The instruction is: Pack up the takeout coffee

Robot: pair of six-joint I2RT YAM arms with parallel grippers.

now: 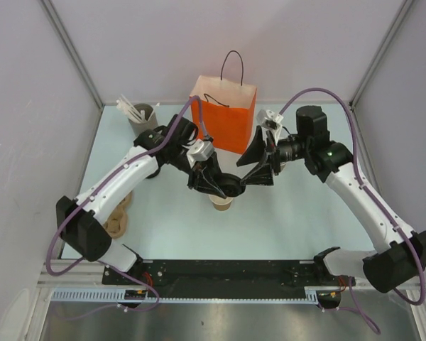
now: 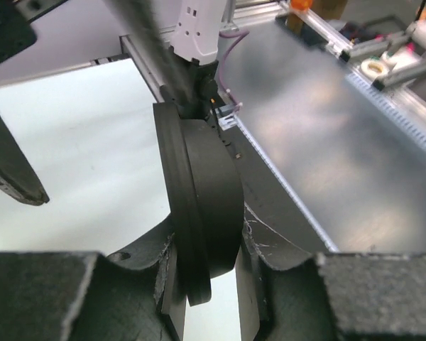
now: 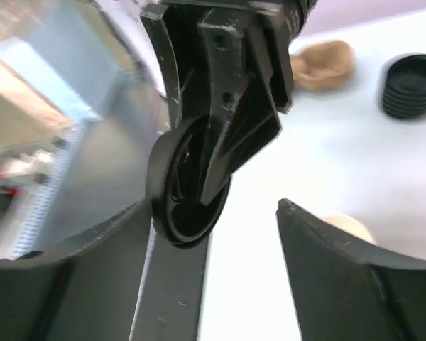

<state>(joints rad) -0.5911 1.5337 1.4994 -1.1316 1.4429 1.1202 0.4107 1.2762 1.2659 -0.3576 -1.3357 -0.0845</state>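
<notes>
Left pincer (image 2: 209, 264) fingers fill the bottom of its wrist view, clamped on the black lid (image 2: 206, 206). The lid sits edge-on between the pads, rim gripped on both sides.

Right pincer (image 1: 261, 167) is open. In its own wrist view both fingers stand wide apart with nothing between them, and the lid and the left fingers sit just past its left fingertip.

Kraft paper cup (image 1: 221, 203) stands upright on the desk (image 1: 284, 220), just in front of the orange paper bag (image 1: 224, 117), towards the arm bases. The lid overlaps only the back-right edge of the cup mouth in the top view. It is held well above the cup, not touching the rim. A bit of the pale cup rim shows low in the right wrist view, just past the right-hand finger.

The bag stands upright at the back of the desk, mouth open, black cord handle up. Both pincers meet in front of it, left one from the bag's left, right one from its right.

Tan moulded cup carrier lies flat well to the front-left of the bag, partly under the left arm. A grey holder with white sticks (image 1: 143, 115) stands just left of the bag. Stack of black lids (image 3: 410, 85) shows in the right wrist view, near the tan cup carrier.
</notes>
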